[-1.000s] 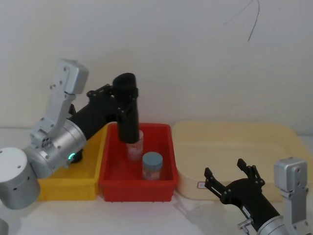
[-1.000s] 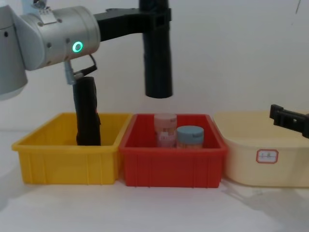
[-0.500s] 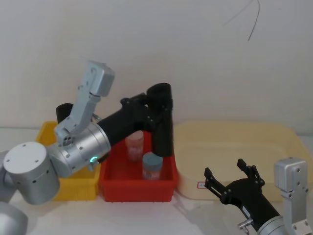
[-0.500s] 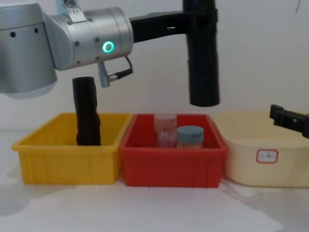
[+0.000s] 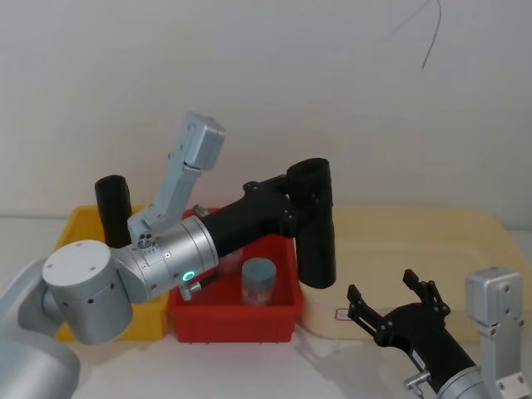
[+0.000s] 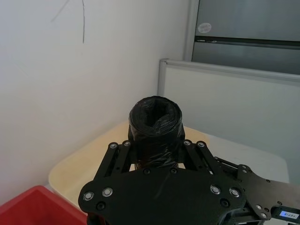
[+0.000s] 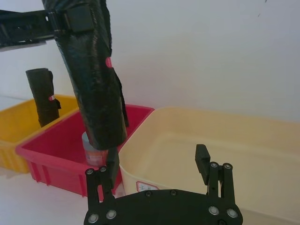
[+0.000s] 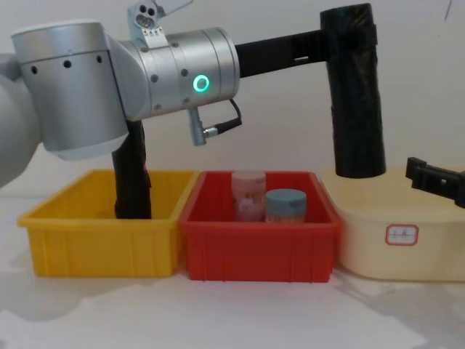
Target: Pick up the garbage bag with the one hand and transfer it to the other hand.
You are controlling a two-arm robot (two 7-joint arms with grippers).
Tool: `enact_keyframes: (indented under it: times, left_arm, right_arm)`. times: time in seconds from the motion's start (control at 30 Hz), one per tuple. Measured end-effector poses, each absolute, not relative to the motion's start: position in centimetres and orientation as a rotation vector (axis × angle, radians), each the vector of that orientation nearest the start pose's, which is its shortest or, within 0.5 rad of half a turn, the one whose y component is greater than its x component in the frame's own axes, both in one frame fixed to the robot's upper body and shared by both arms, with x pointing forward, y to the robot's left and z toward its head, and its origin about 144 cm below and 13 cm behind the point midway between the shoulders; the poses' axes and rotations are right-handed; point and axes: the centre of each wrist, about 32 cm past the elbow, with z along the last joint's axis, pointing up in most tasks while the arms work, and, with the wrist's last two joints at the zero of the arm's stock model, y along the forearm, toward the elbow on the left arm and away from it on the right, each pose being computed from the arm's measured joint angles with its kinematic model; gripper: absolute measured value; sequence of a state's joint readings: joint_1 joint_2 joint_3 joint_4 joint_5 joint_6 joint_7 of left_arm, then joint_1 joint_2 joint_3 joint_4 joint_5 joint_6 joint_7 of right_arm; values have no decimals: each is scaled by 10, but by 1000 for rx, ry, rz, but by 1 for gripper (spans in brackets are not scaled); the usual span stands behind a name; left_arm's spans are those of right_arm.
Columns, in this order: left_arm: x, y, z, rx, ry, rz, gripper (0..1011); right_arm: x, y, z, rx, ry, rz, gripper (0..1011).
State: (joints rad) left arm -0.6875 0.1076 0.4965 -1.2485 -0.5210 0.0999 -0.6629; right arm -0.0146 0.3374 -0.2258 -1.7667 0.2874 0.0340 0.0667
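Garbage bag [image 5: 316, 220] is what we look for first, and in the head view it is a tall black roll hanging upright in the air, above the border between the red bin [image 5: 233, 322] and the cream tub [image 5: 416, 241]. The left gripper [image 5: 301, 199] is clamped around its upper part. The right gripper [image 5: 386, 293] is lower and to the right, well apart from the roll, with its fingers spread and nothing between them. A second black roll [image 5: 112, 208] stands in the yellow bin [image 5: 73, 231], and a blue-lidded jar [image 5: 258, 278] sits in the red bin.

From the left wrist view we look down on the top end of the garbage bag [image 6: 155, 126]. The black fingers press on it from both sides, so the grasp looks firm to us.

From the right wrist view the roll [image 7: 96, 89] hangs in front, its lower end just above the red bin's rim [image 7: 51, 154]. The right gripper [image 7: 157, 161] is wide apart and empty, below the roll and beside it.

In the chest view the garbage bag [image 8: 356, 102] hangs clear of every bin, its lower end just above the rim of the cream tub [image 8: 363, 218]. One black part of the right gripper [image 8: 436, 180] enters from the right edge, near the roll's lower end but not touching it.

We judge that the first half is done, since the bag is lifted and held by one hand. The handover is not yet done. The two grippers must meet, the right one must close on the roll, and then the left one must let go.
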Motion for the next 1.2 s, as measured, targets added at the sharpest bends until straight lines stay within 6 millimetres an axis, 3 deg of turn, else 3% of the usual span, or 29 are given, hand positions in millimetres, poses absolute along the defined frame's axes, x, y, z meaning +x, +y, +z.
enact_keyframes:
  times: [0.7,1.2]
  left_arm:
    - [610,114,1288,-185,-5,415,405]
    - [611,113,1287,-183,0,412,405]
  right_arm:
    - [444,-237,1190,22,-78,-1216,1001]
    - [455,-228,1205,-17,-114,-1087,1001]
